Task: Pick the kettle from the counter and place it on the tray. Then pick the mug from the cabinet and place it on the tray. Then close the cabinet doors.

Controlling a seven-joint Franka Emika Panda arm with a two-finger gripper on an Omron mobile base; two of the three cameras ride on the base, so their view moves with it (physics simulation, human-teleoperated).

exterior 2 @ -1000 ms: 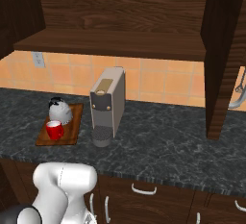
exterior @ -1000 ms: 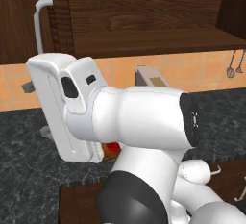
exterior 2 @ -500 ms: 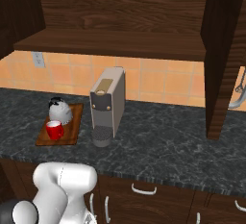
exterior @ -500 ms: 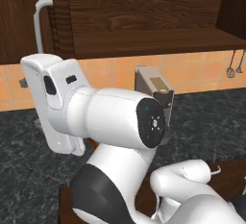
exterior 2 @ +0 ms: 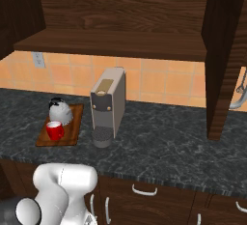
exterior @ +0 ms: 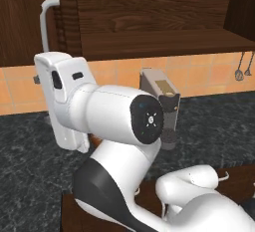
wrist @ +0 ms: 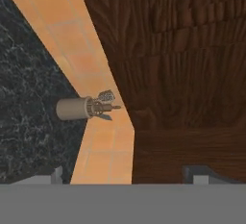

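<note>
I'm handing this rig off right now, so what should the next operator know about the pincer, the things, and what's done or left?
Pincer: open, holding nothing, facing a dark wooden cabinet door.
Kettle and red mug: both on the tray, on the counter left of the coffee machine.
Done: both placements.
Left: close the cabinet doors; the shelf is open to view, right door swung out.

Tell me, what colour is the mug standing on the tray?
Bright red; the mug shows best in the right base view, on the brown wooden tray.
</note>
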